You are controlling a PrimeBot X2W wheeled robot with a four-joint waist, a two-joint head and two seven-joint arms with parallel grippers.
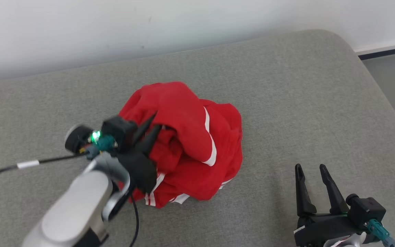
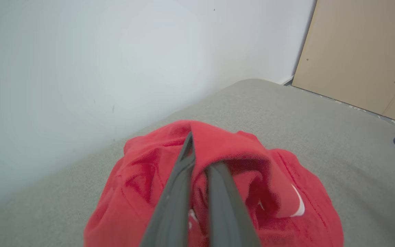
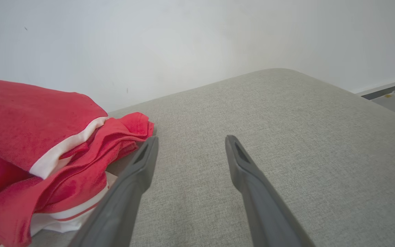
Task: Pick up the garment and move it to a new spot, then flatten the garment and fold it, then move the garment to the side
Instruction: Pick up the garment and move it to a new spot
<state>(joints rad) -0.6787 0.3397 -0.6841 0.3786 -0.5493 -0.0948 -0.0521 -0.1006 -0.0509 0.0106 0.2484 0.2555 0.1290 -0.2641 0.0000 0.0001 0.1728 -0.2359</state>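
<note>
The red garment point(image 1: 190, 137) is lying in a crumpled heap near the middle of the grey cushion point(image 1: 286, 103), and the left gripper point(image 1: 157, 120) is reaching into the heap's left side. Its two fingers are pressing close together on a fold of the red cloth; in the left wrist view that fold is draping over one finger and running between both. The right gripper point(image 1: 310, 168) is standing apart from the heap, to its right and nearer the robot, fingers spread wide and holding nothing. The garment is showing bright red cloth with white stripes and a white edge peeking out at the near side. It is bunching in thick folds, one broad fold arching over the top.
</note>
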